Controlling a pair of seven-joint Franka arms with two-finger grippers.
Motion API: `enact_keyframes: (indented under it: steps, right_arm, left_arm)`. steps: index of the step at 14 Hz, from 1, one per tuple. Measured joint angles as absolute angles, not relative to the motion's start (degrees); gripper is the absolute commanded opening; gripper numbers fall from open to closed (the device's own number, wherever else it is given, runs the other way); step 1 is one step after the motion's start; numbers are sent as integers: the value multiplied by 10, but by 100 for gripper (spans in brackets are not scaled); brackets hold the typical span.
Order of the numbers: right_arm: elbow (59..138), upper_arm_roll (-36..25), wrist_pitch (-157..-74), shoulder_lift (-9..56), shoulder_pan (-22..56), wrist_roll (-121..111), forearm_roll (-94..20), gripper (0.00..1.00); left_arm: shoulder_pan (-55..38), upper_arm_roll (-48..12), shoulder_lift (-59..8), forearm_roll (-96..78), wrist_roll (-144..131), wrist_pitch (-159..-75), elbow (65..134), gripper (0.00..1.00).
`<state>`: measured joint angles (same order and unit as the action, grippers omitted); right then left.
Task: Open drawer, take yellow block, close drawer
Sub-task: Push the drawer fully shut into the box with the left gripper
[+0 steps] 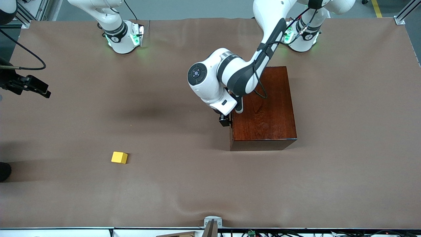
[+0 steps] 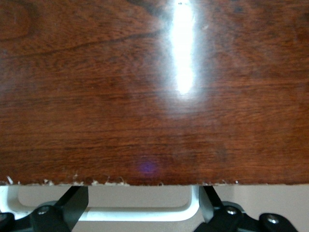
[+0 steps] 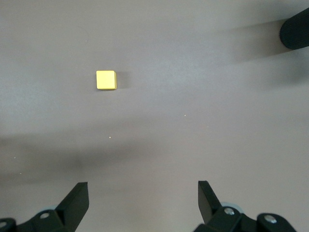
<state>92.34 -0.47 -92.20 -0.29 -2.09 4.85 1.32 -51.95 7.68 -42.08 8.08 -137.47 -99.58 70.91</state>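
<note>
1. The wooden box (image 1: pixel 263 108) stands on the brown table (image 1: pixel 345 148) toward the left arm's end, glossy mahogany on top, with no label or writing legible on it.
2. The drawer (image 2: pixel 154 96) sits shut in the box; the left wrist view shows the box's dark reddish top filling most of the picture, with the white handle (image 2: pixel 140 205) beyond the edge of that top.
3. The left gripper (image 1: pixel 225 120) is down at the box's side that faces the right arm's end, at about nine o'clock from the box's middle in the front view.
4. Its fingers (image 2: pixel 72 200) stand spread, one over the middle of the white handle, the other just past one end of it; whether they press on it I cannot tell, and nothing is clasped between them.
5. The yellow block (image 1: pixel 119 157) lies on the bare table, well apart from the box, at about eight o'clock from it and nearer to the front camera.
6. The right gripper (image 3: pixel 143 198) hangs over the table, jaws spread wide and empty, the block in its view.
7. The right arm waits.
8. No readable brand or text appears anywhere.
</note>
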Motion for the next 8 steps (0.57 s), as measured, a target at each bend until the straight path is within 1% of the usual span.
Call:
enact_keyframes:
  steps: [3, 8]
  right_arm:
    - [922, -5, -921, -1, -23, 49, 13, 100]
    - [918, -6, -917, -1, -23, 49, 13, 100]
  left_arm:
    - [-528, 79, -409, 92, -1372, -996, 694, 100]
    - [-523, 91, -329, 96, -1315, -986, 688, 100]
